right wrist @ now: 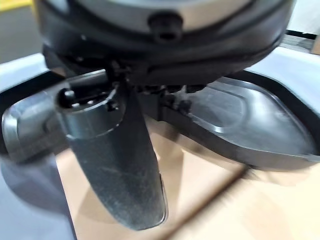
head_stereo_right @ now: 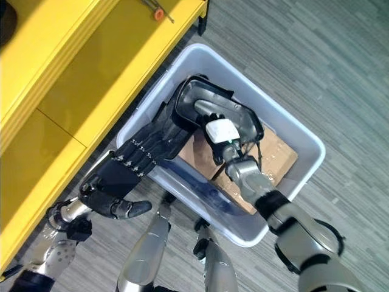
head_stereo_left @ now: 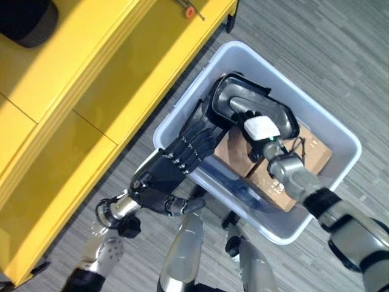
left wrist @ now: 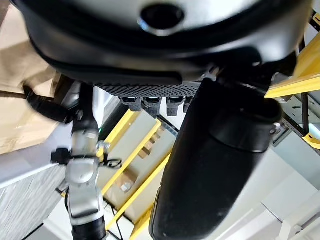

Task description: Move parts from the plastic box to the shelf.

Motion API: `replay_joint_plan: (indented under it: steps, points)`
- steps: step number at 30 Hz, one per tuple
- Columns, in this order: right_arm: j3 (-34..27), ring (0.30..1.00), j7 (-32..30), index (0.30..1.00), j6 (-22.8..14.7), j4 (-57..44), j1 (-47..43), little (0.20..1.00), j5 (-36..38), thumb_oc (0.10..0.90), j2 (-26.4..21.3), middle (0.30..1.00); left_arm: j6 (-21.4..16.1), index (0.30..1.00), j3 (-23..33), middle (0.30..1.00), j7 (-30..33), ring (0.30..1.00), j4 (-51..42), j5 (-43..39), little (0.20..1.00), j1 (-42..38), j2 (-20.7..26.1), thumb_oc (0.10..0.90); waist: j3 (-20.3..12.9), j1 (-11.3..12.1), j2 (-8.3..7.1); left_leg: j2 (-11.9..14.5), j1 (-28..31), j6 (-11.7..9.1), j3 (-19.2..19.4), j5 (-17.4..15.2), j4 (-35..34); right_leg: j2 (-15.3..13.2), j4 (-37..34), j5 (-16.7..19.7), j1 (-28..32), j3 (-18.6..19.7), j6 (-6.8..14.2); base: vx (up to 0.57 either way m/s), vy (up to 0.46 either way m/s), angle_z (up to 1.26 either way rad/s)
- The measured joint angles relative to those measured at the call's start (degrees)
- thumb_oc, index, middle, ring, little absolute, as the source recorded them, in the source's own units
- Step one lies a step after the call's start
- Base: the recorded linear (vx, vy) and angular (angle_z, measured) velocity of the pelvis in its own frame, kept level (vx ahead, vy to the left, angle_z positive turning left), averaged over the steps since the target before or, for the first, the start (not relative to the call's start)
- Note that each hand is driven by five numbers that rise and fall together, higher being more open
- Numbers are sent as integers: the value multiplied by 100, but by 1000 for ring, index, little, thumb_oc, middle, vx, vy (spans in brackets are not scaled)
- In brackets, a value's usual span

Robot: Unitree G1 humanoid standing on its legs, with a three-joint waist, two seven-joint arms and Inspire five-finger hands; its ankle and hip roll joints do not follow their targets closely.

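Both hands on one black part (head_stereo_left: 252, 103) inside plastic box (head_stereo_left: 340, 137): right hand (head_stereo_left: 258, 131) open on top, left hand (head_stereo_left: 182, 152) supporting flat-fingered underneath, long axis toward yellow shelf (head_stereo_left: 91, 79).

Bright, even overhead light; the yellow shelf (head_stereo_left: 91, 91) shows a soft sheen and the black part (head_stereo_right: 219, 109) glossy highlights. Wrist views blur close up, especially the right hand (right wrist: 120, 165)
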Motion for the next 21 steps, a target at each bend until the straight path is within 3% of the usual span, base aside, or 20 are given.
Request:
replay_joint_plan:
  steps: [3, 9, 13, 21]
  points:
    - [-527, 1000, -17, 1000, -31, -1164, 953, 1000, -356, 900, -507, 1000, -18, 1000, 19, 1000, 23, 1000, -134, -2, 1000, 179, 149, 900, 9, -210, -101, -4, -88, 58, 122, -74, 133, 7, -57, 101, -39, 140, 16, -7, -18, -17]
    - [-750, 1000, -128, 1000, -245, -1380, 1332, 1000, -852, 900, -896, 1000, -190, 1000, 15, 1000, 162, 1000, -132, -9, 1000, 271, 151, 900, 8, -652, -132, 40, -98, 82, 380, -153, 246, 52, -238, 262, -25, 362, 82, -19, -3, -23]
    - [-886, 1000, -244, 1000, -742, -1627, 1406, 1000, -1371, 900, -1433, 1000, -286, 1000, 15, 1000, 165, 1000, -131, -20, 1000, 274, 163, 900, 9, -705, -135, 137, -75, 82, 474, -180, 272, 145, -310, 345, -7, 455, 16, -16, -17, -15]
    - [-895, 1000, -426, 1000, -1419, -2214, 1346, 1000, -1670, 900, -1621, 1000, -325, 1000, 6, 1000, 167, 1000, -132, -36, 1000, 311, 399, 900, 9, -676, -135, 175, 230, 54, 492, -211, 236, 192, -427, 355, 325, 469, 0, 0, 0, 0]
